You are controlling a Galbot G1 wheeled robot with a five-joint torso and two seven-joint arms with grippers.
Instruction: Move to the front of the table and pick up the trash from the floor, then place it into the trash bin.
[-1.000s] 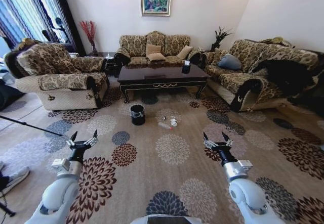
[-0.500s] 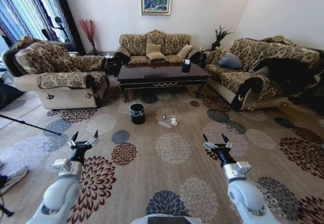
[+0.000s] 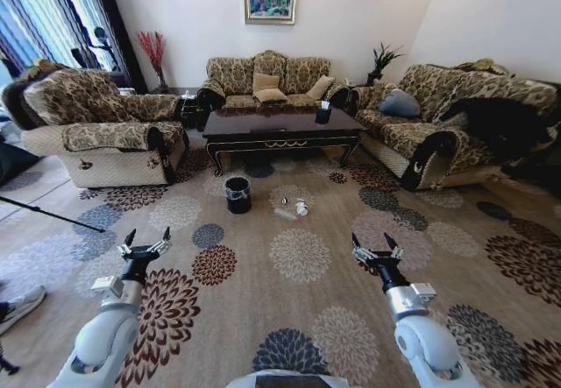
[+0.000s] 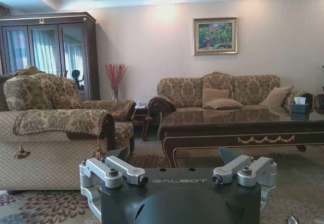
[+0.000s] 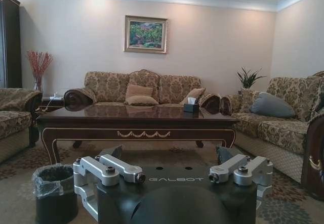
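The dark brown table (image 3: 279, 130) stands ahead of me, in front of the middle sofa. On the patterned floor (image 3: 298, 257) before it lies the trash: a clear bottle (image 3: 286, 215), a small white cup-like piece (image 3: 301, 208) and a tiny silvery piece (image 3: 284, 202). The black trash bin (image 3: 237, 194) with a clear liner stands just left of them, and the right wrist view also catches the bin (image 5: 54, 191). My left gripper (image 3: 145, 246) and right gripper (image 3: 377, 250) hover open and empty above the carpet, well short of the trash.
An armchair (image 3: 101, 130) stands at the left, one sofa (image 3: 267, 81) behind the table and another sofa (image 3: 447, 121) at the right. A dark tissue box (image 3: 323, 115) sits on the table. A thin black rod (image 3: 48, 215) lies on the floor at the far left.
The whole head view has shifted slightly: the table, bin and trash sit a little nearer and the left armchair has slid outward. Both arms hold the same open pose.
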